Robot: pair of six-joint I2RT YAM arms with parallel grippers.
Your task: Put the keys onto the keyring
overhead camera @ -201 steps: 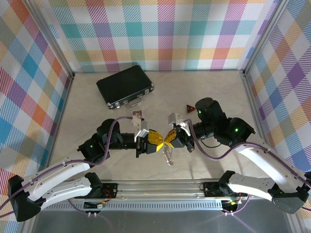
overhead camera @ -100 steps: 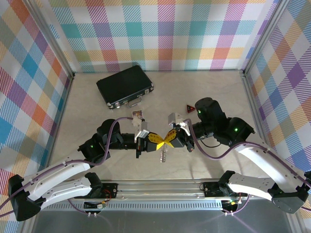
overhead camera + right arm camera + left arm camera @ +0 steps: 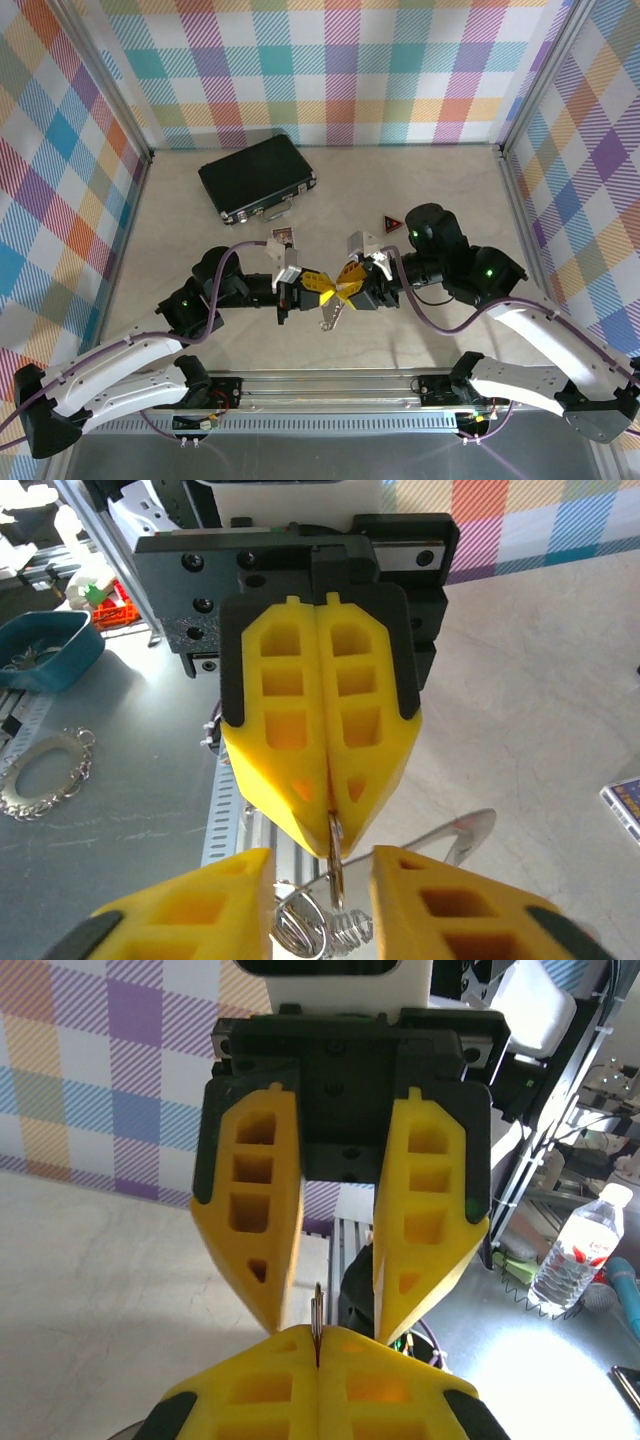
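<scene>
The two grippers meet tip to tip over the middle of the table. My left gripper (image 3: pixel 328 289) (image 3: pixel 318 1332) is shut on a thin flat silvery piece (image 3: pixel 336 865) seen edge-on. From that piece the keyring (image 3: pixel 331 311) (image 3: pixel 312 920) hangs: a wire loop with small coiled pieces. My right gripper (image 3: pixel 341 287) (image 3: pixel 320 856) is open, its fingers (image 3: pixel 258 1222) standing either side of the pinched piece without touching it. A small flat thing with some red (image 3: pixel 283 237) lies on the table behind the left gripper. It is not the keys.
A black case (image 3: pixel 257 178) with a metal handle lies at the back left. A dark red triangular piece (image 3: pixel 390 224) lies behind the right gripper. The metal rail (image 3: pixel 330 385) runs along the near edge, and plaid walls close in three sides.
My left gripper closed on the keyring's metal piece, then my right gripper opened and let go. The hanging keyring swung slightly left and now tilts.
</scene>
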